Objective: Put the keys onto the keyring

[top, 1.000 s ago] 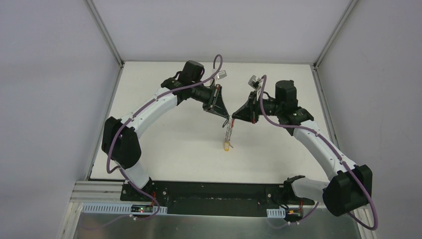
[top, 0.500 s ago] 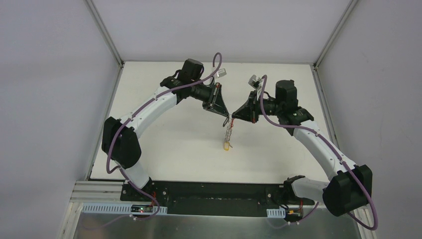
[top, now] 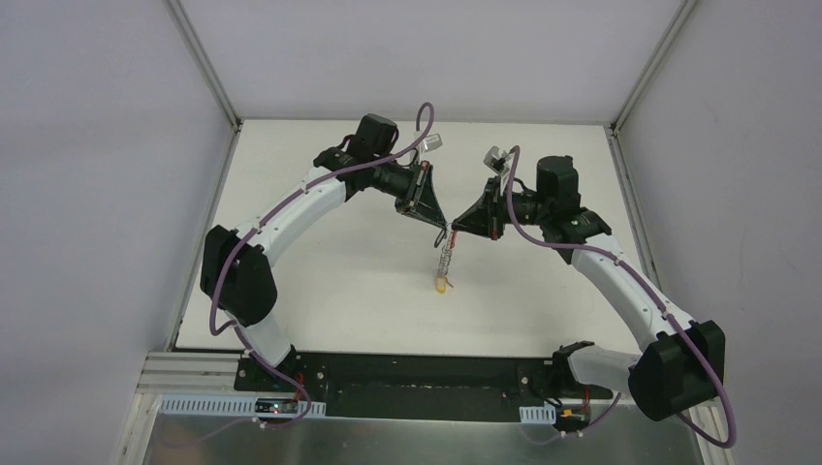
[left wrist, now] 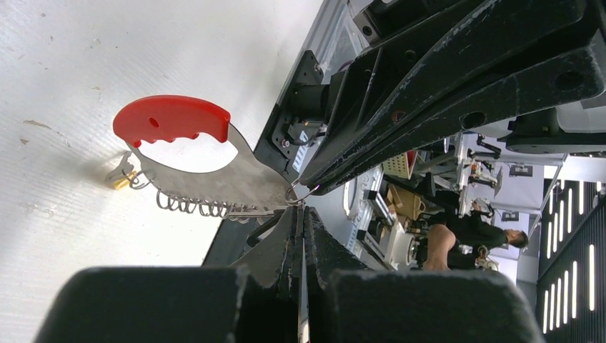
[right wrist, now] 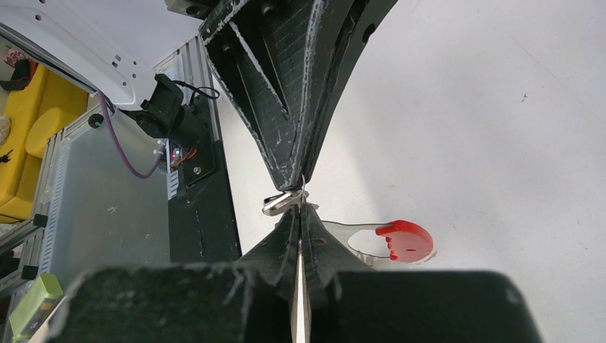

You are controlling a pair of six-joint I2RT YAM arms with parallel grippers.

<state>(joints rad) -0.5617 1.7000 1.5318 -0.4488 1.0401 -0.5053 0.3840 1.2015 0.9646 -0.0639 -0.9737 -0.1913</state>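
left gripper (top: pixel 441 227) and right gripper (top: pixel 456 230) tip to tip, both closed on the keys (top: pixel 445 258)

**Both arms arched inward, tools closed tip to tip**

The left arm (top: pixel 291 208) rises from its base, folds at the elbow and reaches forward and to the right. The right arm (top: pixel 620 281) mirrors it, leaning forward and to the left. Their forearms slope down toward each other, so the two wrists face one another across the middle.

The left tool (top: pixel 441 230) points down and to the right, its fingers (left wrist: pixel 329 250) pressed together to a narrow wedge. The right tool (top: pixel 456 230) points left, its fingers (right wrist: pixel 321 246) likewise closed with no gap. The two sets of tips meet almost nose to nose, held in the air.
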